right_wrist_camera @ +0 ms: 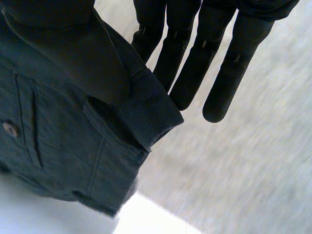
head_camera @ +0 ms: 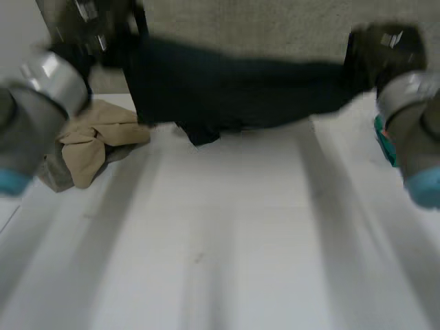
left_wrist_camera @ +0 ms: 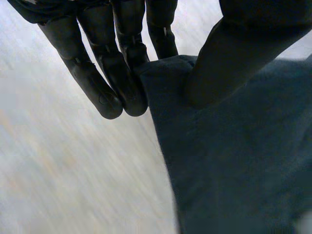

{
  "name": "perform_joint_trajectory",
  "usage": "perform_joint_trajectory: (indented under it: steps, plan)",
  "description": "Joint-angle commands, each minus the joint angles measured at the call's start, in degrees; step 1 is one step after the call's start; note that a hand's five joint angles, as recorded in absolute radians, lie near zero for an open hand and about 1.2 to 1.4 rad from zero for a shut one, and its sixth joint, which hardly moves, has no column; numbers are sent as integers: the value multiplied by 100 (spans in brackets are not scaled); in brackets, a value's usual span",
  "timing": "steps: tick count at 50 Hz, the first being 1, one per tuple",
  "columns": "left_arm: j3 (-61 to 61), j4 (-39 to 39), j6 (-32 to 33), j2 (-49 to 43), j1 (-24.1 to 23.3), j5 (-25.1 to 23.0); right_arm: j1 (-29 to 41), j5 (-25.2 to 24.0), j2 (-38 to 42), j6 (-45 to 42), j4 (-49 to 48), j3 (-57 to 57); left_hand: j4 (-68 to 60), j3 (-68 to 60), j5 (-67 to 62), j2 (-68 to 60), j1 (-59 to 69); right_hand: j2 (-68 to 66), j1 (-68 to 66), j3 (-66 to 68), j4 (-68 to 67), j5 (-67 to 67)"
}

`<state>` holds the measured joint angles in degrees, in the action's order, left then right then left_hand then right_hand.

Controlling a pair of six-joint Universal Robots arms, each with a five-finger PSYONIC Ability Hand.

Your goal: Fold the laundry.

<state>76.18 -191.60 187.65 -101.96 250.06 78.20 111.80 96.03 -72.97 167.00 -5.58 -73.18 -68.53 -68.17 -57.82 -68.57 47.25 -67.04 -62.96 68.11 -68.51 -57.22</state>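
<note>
A dark garment (head_camera: 234, 93), trousers with a buttoned pocket (right_wrist_camera: 9, 129), hangs stretched between my two hands above the far part of the white table (head_camera: 227, 240). My left hand (head_camera: 89, 27) pinches one end of the cloth (left_wrist_camera: 234, 146) between thumb (left_wrist_camera: 229, 58) and straight fingers (left_wrist_camera: 105, 78). My right hand (head_camera: 385, 48) pinches the waistband corner (right_wrist_camera: 146, 112) between thumb (right_wrist_camera: 73, 48) and fingers (right_wrist_camera: 214, 63). The garment's lower edge sags to the table near the middle.
A crumpled beige garment (head_camera: 93, 141) lies on the table at the left, under my left arm (head_camera: 34, 117). Something teal (head_camera: 385, 141) shows beside my right arm (head_camera: 416, 130). A grey wall rises beyond the table's far edge.
</note>
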Motion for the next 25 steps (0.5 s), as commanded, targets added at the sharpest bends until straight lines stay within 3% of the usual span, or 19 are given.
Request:
perform_joint_trajectory:
  steps: [1,9,19,25]
  plan:
    - [2108,-157,70,-157,-282,-200,-97,-417,310,-588,-312,-1793,-1147,-1183,-1218,-1143,3275,-1296,-1704,1189,-1149,-1278]
    - [3288,245,615,272,-537,-341,-255,-848,-155,-1380,64,-2868,-1147,-1183,-1218,-1143,3275,-1296,-1704,1189,-1149,-1278]
    - [3975,2898,1406,1512,-862,-323,-853,-1498,-1526,-2601,3218,-2947,-1147,-1183,-1218,-1143,3275,-1296,-1704,1189,-1149,-1278]
    - [3905,4191,1485,1706,-1064,-393,-1556,-1991,-1966,-4104,4767,-3141,-1147,-1183,-1218,-1143,3275,-1296,-1704,1189,-1149,-1278]
